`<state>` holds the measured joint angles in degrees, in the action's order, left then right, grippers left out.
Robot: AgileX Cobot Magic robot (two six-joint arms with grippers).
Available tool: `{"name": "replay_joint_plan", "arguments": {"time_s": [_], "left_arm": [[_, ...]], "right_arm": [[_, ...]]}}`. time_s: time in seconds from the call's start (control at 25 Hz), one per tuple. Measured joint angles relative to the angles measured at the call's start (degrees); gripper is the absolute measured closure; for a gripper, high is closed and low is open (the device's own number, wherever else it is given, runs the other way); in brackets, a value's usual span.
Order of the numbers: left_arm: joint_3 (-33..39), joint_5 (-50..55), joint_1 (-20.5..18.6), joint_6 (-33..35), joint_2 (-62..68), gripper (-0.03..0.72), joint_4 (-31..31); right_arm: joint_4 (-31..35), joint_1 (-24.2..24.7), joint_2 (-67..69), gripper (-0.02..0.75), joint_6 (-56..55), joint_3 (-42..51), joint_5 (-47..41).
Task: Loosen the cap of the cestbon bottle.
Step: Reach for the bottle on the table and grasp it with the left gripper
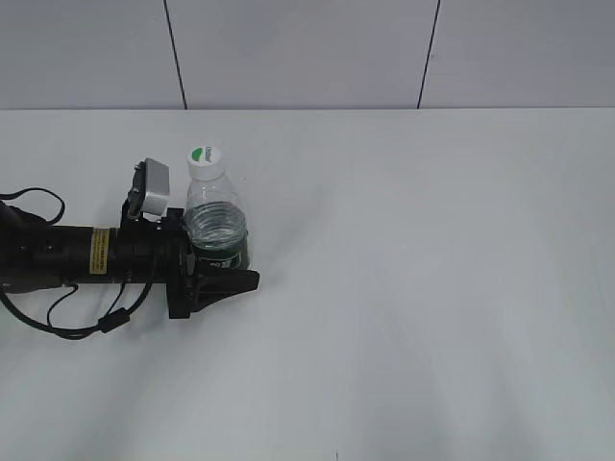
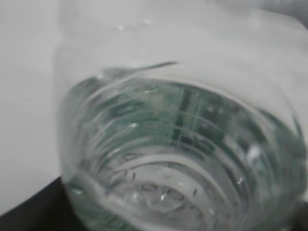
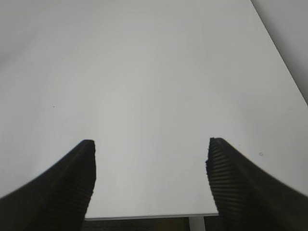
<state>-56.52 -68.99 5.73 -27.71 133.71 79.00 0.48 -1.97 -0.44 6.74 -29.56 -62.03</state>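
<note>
The cestbon bottle (image 1: 217,226) stands upright on the white table, clear and ribbed, with a dark green label band round its lower half. Its white cap (image 1: 205,159) with a green patch sits on top. My left gripper (image 1: 223,269) reaches in from the left and is closing round the bottle's lower half. In the left wrist view the bottle (image 2: 183,154) fills the frame, very close and blurred. My right gripper (image 3: 150,168) is open and empty over bare table; it does not show in the exterior view.
The white table (image 1: 432,288) stretches to the right and front of the bottle. A grey panelled wall (image 1: 307,53) rises behind the table's far edge. The table's edge (image 3: 144,216) shows in the right wrist view.
</note>
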Motion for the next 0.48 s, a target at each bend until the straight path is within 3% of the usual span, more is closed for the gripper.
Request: {"name": "replay_joint_plan", "arguments": {"time_s": [0.2,0.36,0.48], "left_arm": [[0.0,0.0,0.0,-0.1,0.0,0.163,0.2],[0.0,0.1,0.0,-0.1,0.0,0.251,0.1],[-0.1,-0.3,0.0,-0.1,0.0,0.258,-0.1]], "right_arm": [[0.0,0.0,0.0,0.192,0.0,0.0,0.0],[0.0,0.0,0.0,0.192,0.0,0.0,0.0],[0.0,0.0,0.0,0.192,0.0,0.0,0.0]]}}
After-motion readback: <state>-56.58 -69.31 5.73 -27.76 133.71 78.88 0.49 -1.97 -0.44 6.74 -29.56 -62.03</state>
